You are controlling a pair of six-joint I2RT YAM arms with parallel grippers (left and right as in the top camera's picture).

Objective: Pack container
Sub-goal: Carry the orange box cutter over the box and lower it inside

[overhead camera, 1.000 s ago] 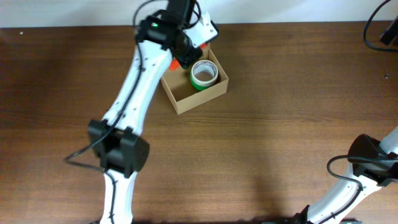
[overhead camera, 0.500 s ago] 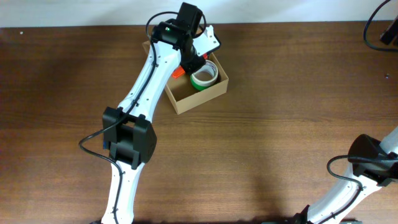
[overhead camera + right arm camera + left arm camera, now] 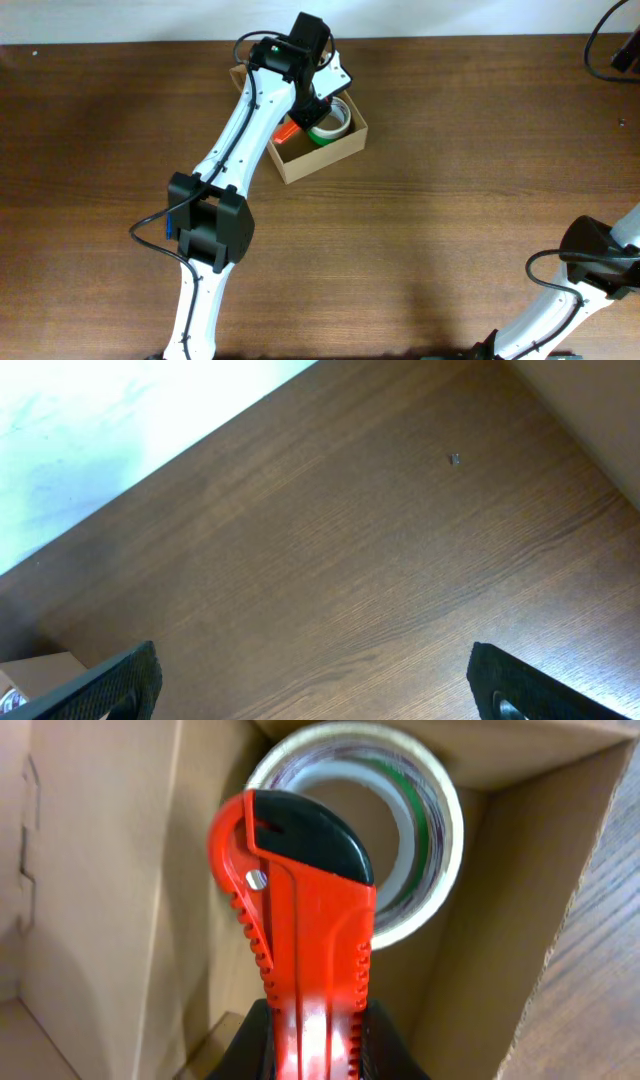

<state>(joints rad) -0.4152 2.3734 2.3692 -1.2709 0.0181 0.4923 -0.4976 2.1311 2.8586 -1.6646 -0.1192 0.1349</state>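
Note:
The container (image 3: 335, 152) is an open tan cardboard box at the table's far middle, with a tape roll (image 3: 333, 124) inside; the roll also shows in the left wrist view (image 3: 425, 830). My left gripper (image 3: 303, 108) reaches into the box and is shut on a red and black utility knife (image 3: 305, 910), which points at the tape roll; part of the knife shows orange in the overhead view (image 3: 285, 132). The box wall (image 3: 530, 900) stands to the right of the knife. My right gripper (image 3: 315, 695) is open and empty above bare wood, and its arm sits at the overhead's lower right.
The left arm (image 3: 235, 150) stretches from the front across the table to the box. The box's corner (image 3: 243, 75) sticks out behind it. A black cable (image 3: 600, 40) hangs at the far right corner. The table's far edge (image 3: 150, 450) meets a white wall.
My left gripper has moved down into the box with the knife, closer to the tape roll. The right arm has not moved.

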